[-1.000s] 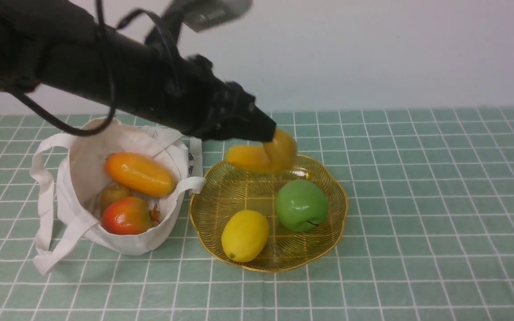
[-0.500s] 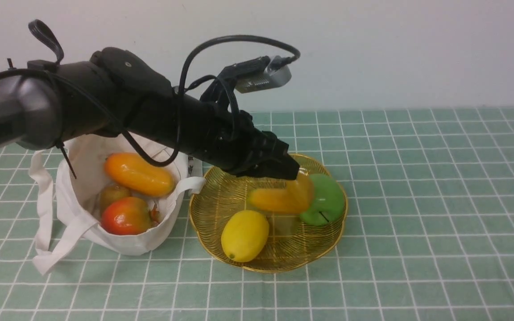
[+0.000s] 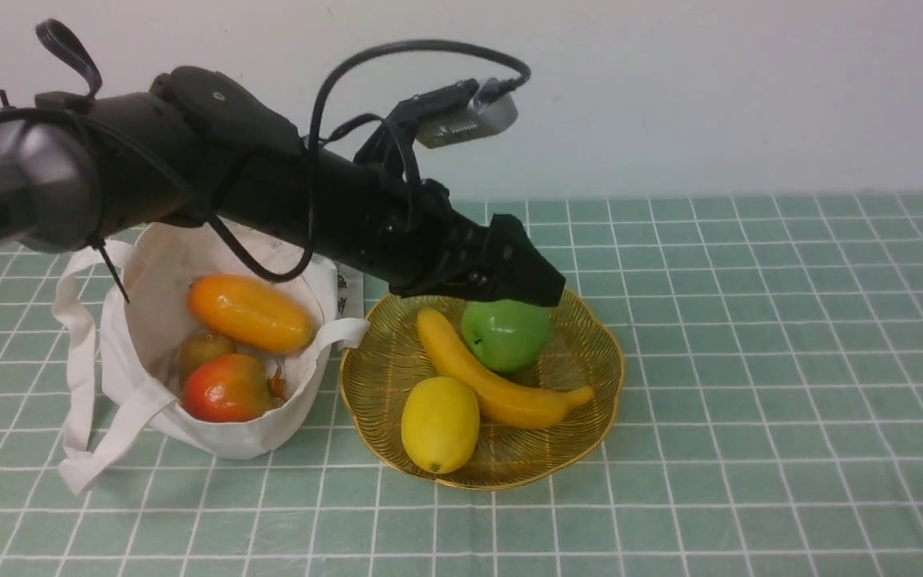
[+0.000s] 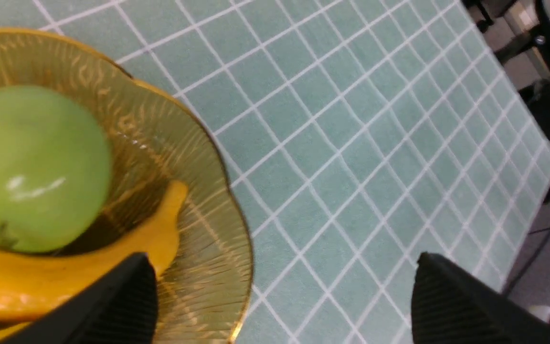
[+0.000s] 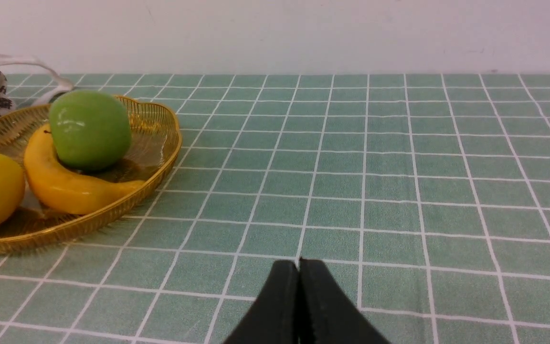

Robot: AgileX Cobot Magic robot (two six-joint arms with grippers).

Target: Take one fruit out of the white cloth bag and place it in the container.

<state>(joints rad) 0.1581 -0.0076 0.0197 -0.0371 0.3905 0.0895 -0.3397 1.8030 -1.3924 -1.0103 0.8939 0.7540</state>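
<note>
Amber bowl (image 3: 566, 445): sits on the tabletop (image 3: 750, 361) just right of the cloth bag (image 3: 245, 437); whether its scalloped rim touches the bag I cannot tell.
Banana (image 3: 501, 385): lies inside the bowl, running from the far left to the near right, its narrow tip close to the right rim.
Green apple (image 3: 505, 334): at the far side of the bowl, tucked into the banana's inner curve and touching it.
Lemon (image 3: 440, 423): in the near-left part of the bowl, right beside the banana.
Cloth bag: stands open, its straps trailing onto the tabletop. A fat orange fruit (image 3: 249, 312) lies on top, with a red-orange fruit (image 3: 227, 389) and a small brownish one (image 3: 203, 349) beneath.
Left arm (image 3: 269, 184): reaches over the bag toward the bowl.
Left jaws: spread wide, gripping nothing, hovering just above the green apple.
Right jaws: pressed together with nothing between them, low over bare tabletop, well to the right of the bowl.
Tabletop: green cloth with a white grid.
</note>
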